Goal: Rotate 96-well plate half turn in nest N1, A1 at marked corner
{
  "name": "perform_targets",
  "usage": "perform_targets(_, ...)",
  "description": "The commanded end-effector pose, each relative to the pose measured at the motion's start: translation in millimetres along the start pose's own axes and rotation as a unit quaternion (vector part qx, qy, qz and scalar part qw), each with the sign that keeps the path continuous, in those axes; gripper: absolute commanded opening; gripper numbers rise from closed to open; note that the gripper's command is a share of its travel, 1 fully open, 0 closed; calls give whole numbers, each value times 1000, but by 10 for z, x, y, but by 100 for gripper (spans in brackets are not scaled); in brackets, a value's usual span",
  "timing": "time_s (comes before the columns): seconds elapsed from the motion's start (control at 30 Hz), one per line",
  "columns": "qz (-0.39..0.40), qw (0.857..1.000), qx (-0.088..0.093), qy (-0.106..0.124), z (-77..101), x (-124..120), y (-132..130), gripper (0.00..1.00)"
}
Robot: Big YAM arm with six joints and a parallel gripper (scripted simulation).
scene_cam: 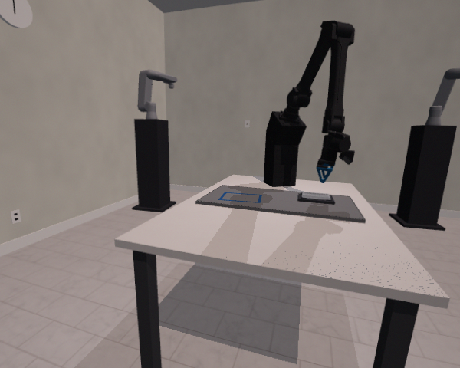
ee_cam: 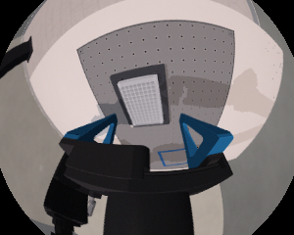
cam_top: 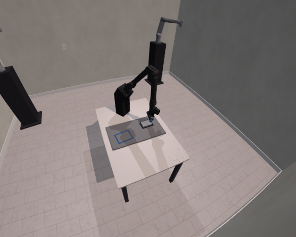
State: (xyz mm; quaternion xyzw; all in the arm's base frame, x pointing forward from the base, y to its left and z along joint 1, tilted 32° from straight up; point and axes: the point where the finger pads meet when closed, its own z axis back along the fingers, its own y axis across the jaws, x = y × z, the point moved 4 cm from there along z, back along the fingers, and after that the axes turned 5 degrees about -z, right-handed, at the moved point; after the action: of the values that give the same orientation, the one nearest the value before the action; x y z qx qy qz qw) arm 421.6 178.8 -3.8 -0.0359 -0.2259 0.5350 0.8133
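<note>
The white 96-well plate lies flat in the dark plate nest N1 on the grey deck. It also shows in the exterior view and in the wrist view. My gripper with blue fingers hangs open and empty a little above the plate's far edge; it also shows in the exterior view and the wrist view. The plate's cut corner is too small to make out. The bench spot B1 is a blue taped outline at the deck's left end.
The arm's black base block stands on the table behind the deck. Black pillars with grey camera arms stand on the floor around the table.
</note>
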Motion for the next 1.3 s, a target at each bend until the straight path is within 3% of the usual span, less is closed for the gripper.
perform_targets(0.0, 47, 999, -12, -11, -109, -186, 48, 100)
perform_targets(0.13, 95, 994, -35, -32, -130, -394, 191, 100)
perform_targets(0.37, 97, 993, -45, -40, -104, -310, 130, 100)
perform_targets(0.8, 94, 994, -39, -37, -82, -324, 179, 100)
perform_targets(1.27, 97, 994, -40, -38, -365, -298, 160, 100)
